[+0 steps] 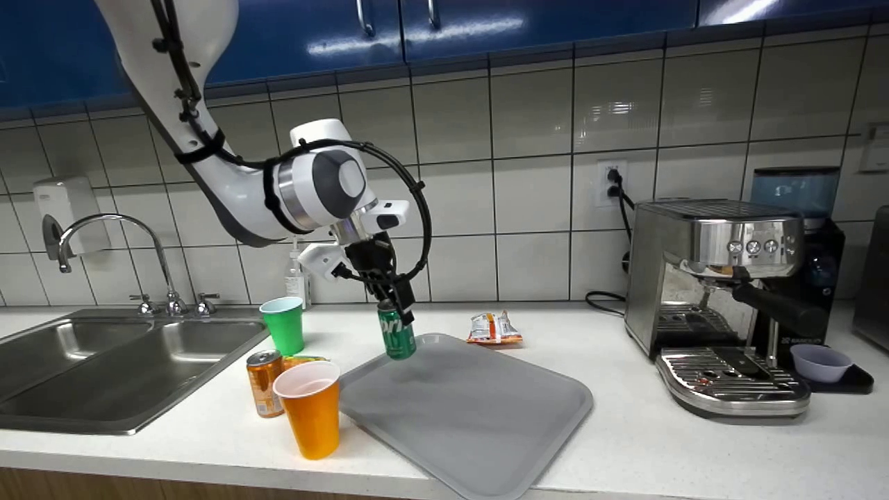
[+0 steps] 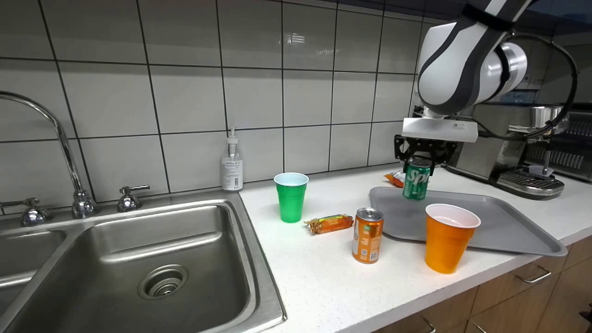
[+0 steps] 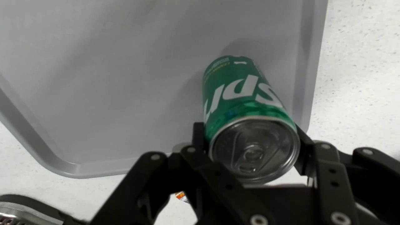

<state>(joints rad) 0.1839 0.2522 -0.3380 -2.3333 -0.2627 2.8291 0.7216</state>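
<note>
My gripper is shut on a green Sprite can, one finger on each side near its top. The can's silver lid faces the camera in the wrist view. In both exterior views the can hangs from the black gripper, leaning slightly, over the far end of a grey tray. Its base is at or just above the tray; I cannot tell whether they touch. An orange chip packet lies just behind the tray.
Left of the tray stand an orange cup, an orange can and a green cup, with a snack wrapper lying between. A sink is further left. An espresso machine stands at the right; tiled wall behind.
</note>
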